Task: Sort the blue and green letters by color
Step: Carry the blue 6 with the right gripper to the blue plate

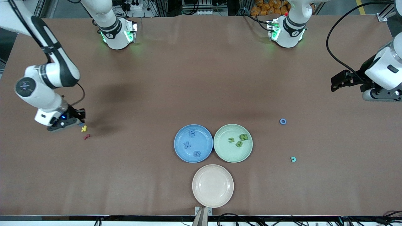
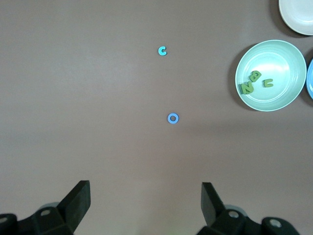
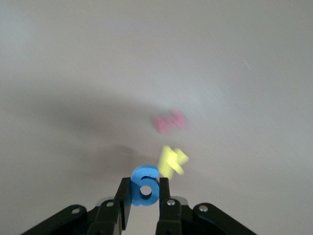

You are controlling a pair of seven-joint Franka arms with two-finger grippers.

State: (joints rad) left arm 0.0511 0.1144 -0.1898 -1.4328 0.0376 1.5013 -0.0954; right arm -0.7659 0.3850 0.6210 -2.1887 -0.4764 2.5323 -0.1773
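My right gripper [image 1: 80, 121] [image 3: 145, 192] is low over the right arm's end of the table, shut on a blue piece shaped like a 6 [image 3: 145, 185]. The blue plate [image 1: 201, 139] holds blue letters E [image 1: 192, 133], X [image 1: 187, 144] and G [image 1: 197, 153]. The green plate [image 1: 226, 150] [image 2: 281, 56] holds three green letters [image 1: 239, 141] [image 2: 253, 83]. A blue O [image 1: 283, 121] [image 2: 172, 118] and a light blue C [image 1: 293, 159] [image 2: 162, 50] lie loose on the table toward the left arm's end. My left gripper [image 1: 334, 84] [image 2: 146, 191] waits open and empty above that end.
A yellow K [image 1: 83, 128] [image 3: 171, 160] and a red squiggle [image 1: 86, 137] [image 3: 169, 121] lie right beside my right gripper. An empty white plate [image 1: 213, 185] [image 2: 298, 14] sits nearer the front camera than the two other plates.
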